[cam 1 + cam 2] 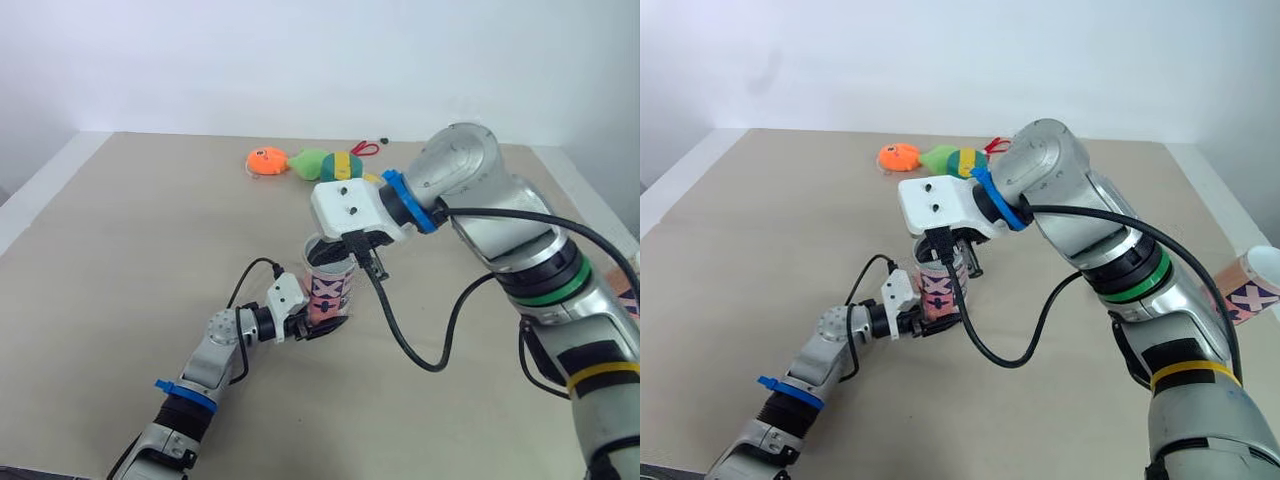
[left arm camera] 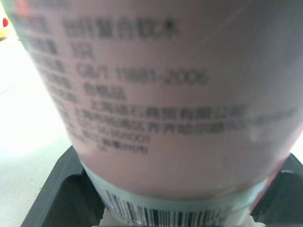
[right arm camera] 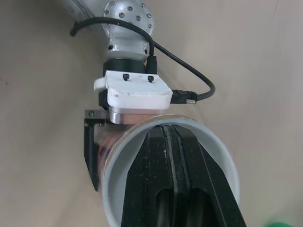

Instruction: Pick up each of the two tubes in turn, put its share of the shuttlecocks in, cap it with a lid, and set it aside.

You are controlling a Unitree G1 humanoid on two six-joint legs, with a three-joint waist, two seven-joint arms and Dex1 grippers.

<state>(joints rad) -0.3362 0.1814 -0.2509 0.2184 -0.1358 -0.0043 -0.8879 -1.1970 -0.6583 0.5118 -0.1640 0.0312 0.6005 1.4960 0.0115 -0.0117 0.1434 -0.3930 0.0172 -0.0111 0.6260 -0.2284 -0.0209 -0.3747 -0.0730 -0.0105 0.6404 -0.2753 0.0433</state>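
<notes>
Left pincer (image 1: pixel 316 322) is pinching the low part of the tube (image 1: pixel 328 290), one black finger (image 3: pixel 90 146) lying flat along its wall, and holds it upright near the middle of the table (image 1: pixel 150 230). Gripping low looks deliberate: it leaves the open mouth free and facing up for the other arm to work from above. Right pincer (image 3: pixel 173 135) reaches in from the right and points at a slant down into that mouth, its two fingers pressed together and already past the white rim. They carry no shuttlecock, and the tips are sunk in the tube. Fingers held together fit the narrow bore, so this reads as the filling step, with the cap yet to come. A second tube (image 1: pixel 1252 290) lies at the right edge, well apart, probably waiting its turn. Orange and green soft toys (image 1: pixel 305 162) sit at the far side, clear of the work. Any sideways drift of the right arm could tip the tube in its low grip.
</notes>
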